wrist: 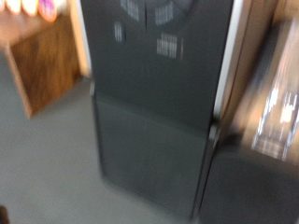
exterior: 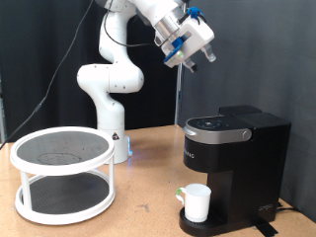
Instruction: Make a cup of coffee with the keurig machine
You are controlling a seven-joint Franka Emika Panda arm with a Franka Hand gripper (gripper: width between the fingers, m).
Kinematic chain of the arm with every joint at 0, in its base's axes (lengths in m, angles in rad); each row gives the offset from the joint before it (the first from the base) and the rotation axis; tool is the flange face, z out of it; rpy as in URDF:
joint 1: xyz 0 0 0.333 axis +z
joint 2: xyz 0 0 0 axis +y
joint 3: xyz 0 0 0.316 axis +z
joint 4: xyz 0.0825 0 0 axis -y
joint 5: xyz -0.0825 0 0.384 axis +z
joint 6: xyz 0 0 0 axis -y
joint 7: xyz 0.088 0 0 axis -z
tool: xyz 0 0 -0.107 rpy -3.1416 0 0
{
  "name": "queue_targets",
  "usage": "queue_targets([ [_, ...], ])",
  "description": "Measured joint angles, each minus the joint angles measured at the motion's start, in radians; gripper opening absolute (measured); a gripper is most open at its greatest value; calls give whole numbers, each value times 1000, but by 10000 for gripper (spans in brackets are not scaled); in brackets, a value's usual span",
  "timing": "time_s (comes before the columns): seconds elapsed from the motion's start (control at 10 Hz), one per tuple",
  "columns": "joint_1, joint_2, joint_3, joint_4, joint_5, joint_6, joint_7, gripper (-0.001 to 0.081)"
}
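pincer sits high in the exterior view, up near the top edge and a bit right of centre, well above everything on the tabletop. i see its white body with blue parts tilted at an angle, fingers pointing down toward the exterior view's right, but i cannot tell from here whether they are spread or closed. nothing shows between them. my wrist view is blurred; it gives me dark panels, a wooden patch in one corner and a grey floor, and no fingers that i can make out.

below the pincer and a little to the exterior view's right stands the keurig machine, black and boxy, on the right part of the tabletop. its rounded lid is down, with a silver rim around the top. the cup, plain white, stands upright on the machine's round drip base, under the brew head, with its handle toward the exterior view's left.

the white arm rises from its base at the back of the tabletop, left of the machine. further to the exterior view's left stands a white round two-tier rack with dark mesh shelves, well apart from the machine and cup. behind it all hangs a black curtain.
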Motion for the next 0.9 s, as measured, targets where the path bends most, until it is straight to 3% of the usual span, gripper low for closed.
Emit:
queue_targets([
  [0.2, -74, -1, 112, 51, -211, 48, 80, 734],
  [0.4, -139, 11, 192, 110, -330, 47, 119, 734],
  [0.6, -165, 58, 211, 165, -389, -26, 102, 734],
  [0.9, -180, 176, 204, 230, -366, -93, 97, 734],
])
